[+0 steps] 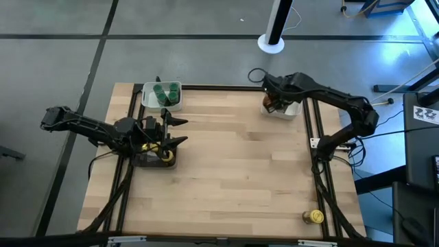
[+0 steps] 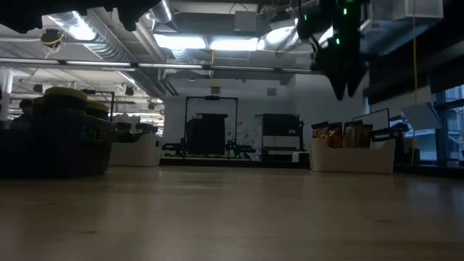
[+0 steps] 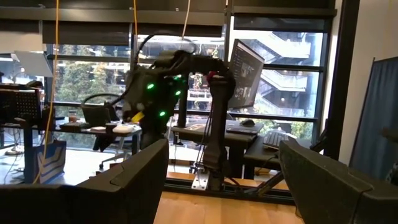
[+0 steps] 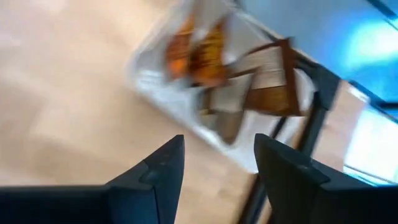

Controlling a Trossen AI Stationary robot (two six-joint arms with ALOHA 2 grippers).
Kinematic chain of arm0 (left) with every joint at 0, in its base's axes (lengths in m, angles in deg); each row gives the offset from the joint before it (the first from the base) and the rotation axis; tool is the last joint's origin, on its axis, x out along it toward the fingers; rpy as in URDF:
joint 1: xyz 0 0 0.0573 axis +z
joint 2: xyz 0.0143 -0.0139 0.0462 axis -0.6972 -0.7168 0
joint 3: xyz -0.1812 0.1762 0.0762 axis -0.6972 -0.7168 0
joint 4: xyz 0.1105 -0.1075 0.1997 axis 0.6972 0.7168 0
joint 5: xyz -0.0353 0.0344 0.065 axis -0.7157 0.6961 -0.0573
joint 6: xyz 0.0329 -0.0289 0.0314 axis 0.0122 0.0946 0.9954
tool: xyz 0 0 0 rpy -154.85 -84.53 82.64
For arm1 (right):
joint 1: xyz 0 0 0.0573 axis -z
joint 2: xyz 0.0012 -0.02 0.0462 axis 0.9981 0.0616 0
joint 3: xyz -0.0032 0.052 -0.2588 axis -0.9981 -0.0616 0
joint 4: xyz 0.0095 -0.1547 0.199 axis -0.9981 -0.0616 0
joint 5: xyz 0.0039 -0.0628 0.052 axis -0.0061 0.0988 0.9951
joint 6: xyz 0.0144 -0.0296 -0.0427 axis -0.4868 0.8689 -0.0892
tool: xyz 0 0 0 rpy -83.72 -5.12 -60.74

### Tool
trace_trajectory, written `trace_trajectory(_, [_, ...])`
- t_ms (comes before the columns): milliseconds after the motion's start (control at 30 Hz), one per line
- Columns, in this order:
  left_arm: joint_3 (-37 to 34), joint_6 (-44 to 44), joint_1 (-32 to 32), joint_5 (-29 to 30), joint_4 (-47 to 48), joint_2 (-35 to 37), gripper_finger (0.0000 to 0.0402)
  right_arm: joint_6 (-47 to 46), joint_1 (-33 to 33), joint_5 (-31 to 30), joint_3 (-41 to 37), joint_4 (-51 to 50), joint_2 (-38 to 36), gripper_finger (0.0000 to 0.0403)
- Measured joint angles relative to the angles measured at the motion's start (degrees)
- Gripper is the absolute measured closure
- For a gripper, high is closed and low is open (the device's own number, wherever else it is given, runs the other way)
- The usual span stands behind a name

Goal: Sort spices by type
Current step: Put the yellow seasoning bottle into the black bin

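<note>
From my remote seat, pale butcher-block wooden table (image 1: 233, 171), planks running lengthwise, black rails framing it. At left, my left gripper (image 1: 177, 130) hangs over the shallow dark tray (image 1: 144, 161) holding round yellow-lidded jars (image 1: 167, 155); its blunt matte fingers (image 3: 134, 177) stand wide apart, empty. Just behind it, the white rectangular plastic tray (image 1: 150, 101) holds small round jars with green lids (image 1: 165, 93), packed close together. Across the table, the right gripper (image 1: 271, 101) hovers above a second white rectangular tray (image 4: 186, 121) of glossy brown-orange packets (image 4: 199, 53) standing upright; its fingers are parted, nothing between them. One stray yellow-lidded jar (image 1: 315, 217) lies at the near right edge beside the rail.
</note>
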Motion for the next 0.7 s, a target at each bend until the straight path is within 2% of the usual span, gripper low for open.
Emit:
trace_trajectory(133, [0.0, 0.0, 0.0, 0.0, 0.0, 0.0, 0.0114, -1.2, -7.1, 3.7, 2.7, -1.3, 0.0, 0.0209])
trace_trajectory(400, [0.0, 0.0, 0.0, 0.0, 0.0, 0.0, 0.0114, -2.0, -22.9, 9.5, 2.9, -1.3, 0.0, 0.021])
trace_trajectory(700, [0.0, -0.4, 0.0, 0.0, 0.0, 0.0, 0.0114, -10.3, -37.9, 15.7, 2.9, -1.1, 0.0, 0.021])
